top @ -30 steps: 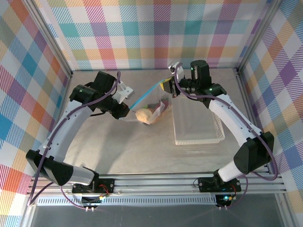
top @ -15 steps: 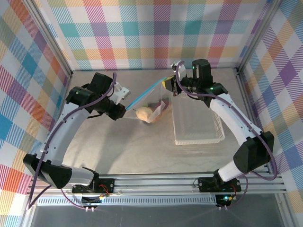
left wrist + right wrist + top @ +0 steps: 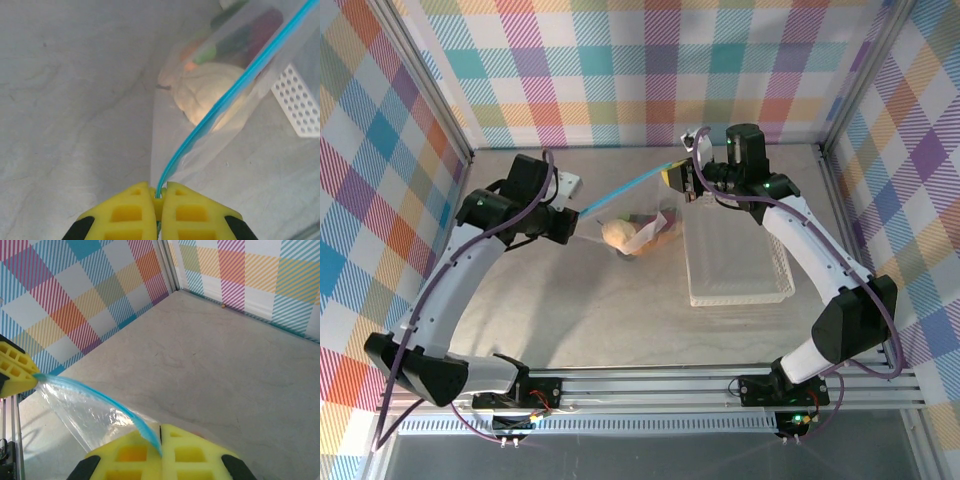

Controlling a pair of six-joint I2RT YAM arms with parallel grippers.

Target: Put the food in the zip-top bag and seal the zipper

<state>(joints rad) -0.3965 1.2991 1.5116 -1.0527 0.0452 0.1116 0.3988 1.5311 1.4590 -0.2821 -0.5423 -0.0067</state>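
Grey tabletop [image 3: 570, 300]: zip-top bag [image 3: 638, 212] holds food [image 3: 618, 233], perhaps bread.

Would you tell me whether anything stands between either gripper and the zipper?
Nothing visible does: the left gripper and the right gripper each pinch one end of the zipper, which is stretched between them.

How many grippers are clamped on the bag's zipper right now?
2. The left gripper pinches the left end of the zipper. The right gripper pinches its right end, with the strip stretched between them.
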